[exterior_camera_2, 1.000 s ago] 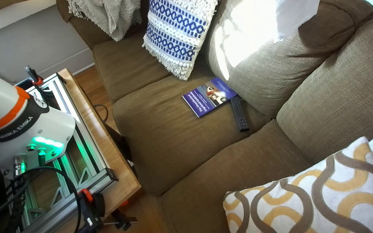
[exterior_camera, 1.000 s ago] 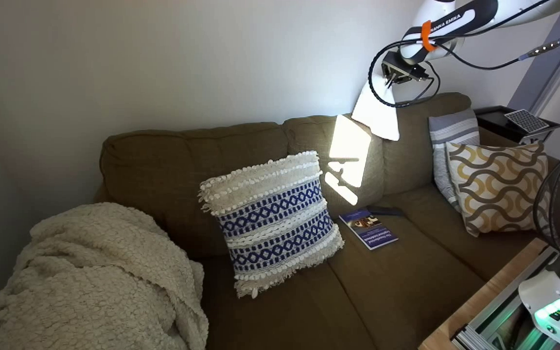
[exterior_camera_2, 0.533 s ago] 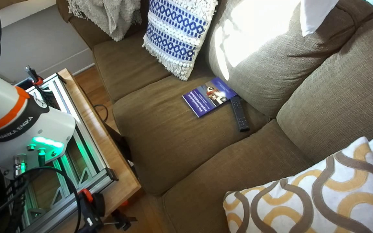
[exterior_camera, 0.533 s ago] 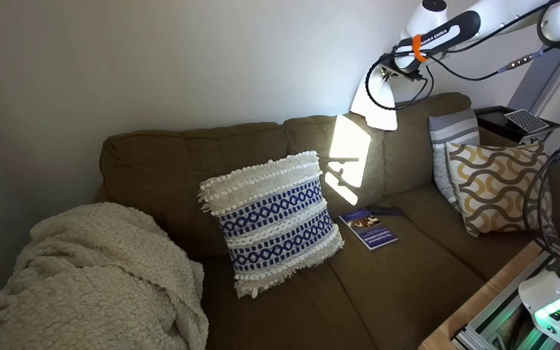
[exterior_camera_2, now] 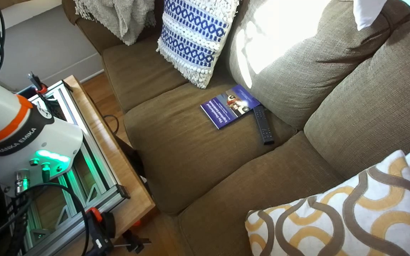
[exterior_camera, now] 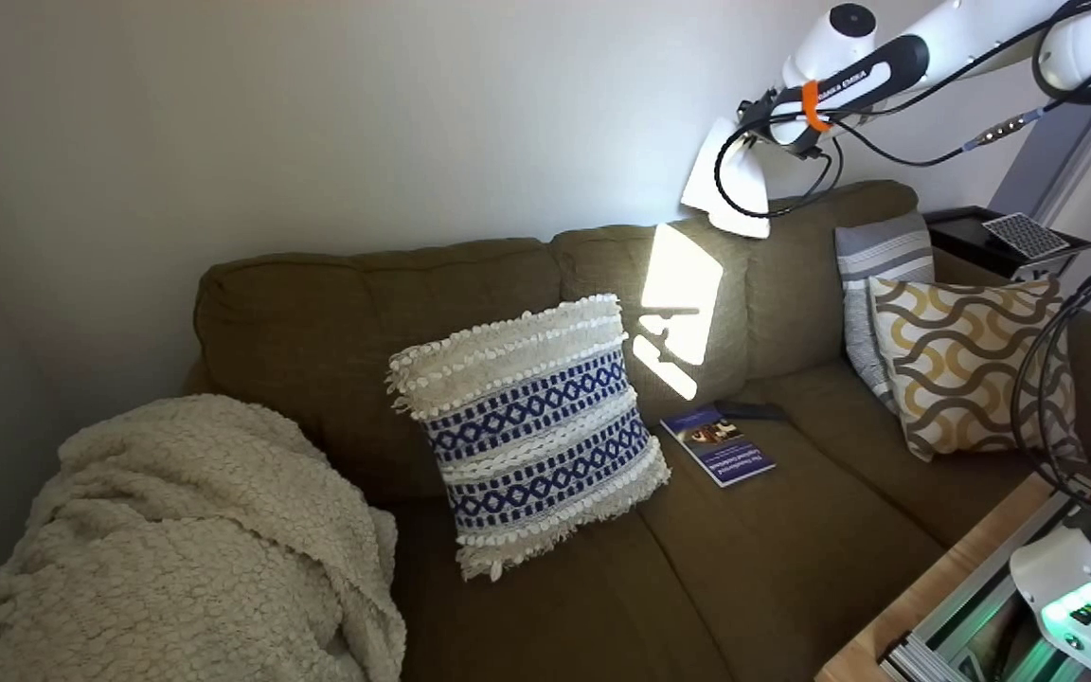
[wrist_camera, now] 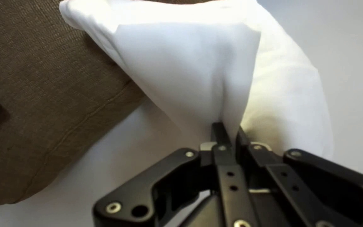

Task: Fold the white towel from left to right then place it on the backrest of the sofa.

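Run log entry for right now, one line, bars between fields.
pincer: shut on white towel | white towel: hanging at top of backrest, contact unclear | release: not yet | also on sofa: book, remote

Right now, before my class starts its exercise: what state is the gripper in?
Gripper: closed, holding the white towel.

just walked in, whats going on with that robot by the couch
A robot arm has its gripper shut on a white towel, which hangs from it near the top of the backrest of the brown sofa. The towel is not yet released, and I cannot tell whether it touches the backrest. A book and a remote lie on the sofa.
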`<state>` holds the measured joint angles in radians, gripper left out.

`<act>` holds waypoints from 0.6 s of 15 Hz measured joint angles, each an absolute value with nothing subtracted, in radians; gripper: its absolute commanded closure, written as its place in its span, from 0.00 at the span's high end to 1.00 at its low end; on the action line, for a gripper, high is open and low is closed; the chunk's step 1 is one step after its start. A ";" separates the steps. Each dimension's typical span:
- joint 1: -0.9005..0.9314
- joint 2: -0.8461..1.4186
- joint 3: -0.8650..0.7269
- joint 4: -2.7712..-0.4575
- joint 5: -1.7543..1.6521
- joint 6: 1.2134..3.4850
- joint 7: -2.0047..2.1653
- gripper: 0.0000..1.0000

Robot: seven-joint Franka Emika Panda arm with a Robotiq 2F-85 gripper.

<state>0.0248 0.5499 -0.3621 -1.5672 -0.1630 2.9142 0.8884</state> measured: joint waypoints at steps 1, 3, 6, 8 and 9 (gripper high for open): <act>0.025 0.562 -0.351 -1.562 -0.163 2.928 0.881 0.02; 0.024 0.593 -0.319 -1.544 -0.161 2.931 0.870 0.02; 0.023 0.641 -0.272 -1.521 -0.161 2.931 0.854 0.02; 0.022 0.671 -0.245 -1.511 -0.160 2.931 0.844 0.02; 0.023 0.683 -0.236 -1.506 -0.145 2.931 0.830 0.02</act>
<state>0.0233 0.6833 -0.2356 -1.5056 -0.1453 2.9309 0.8301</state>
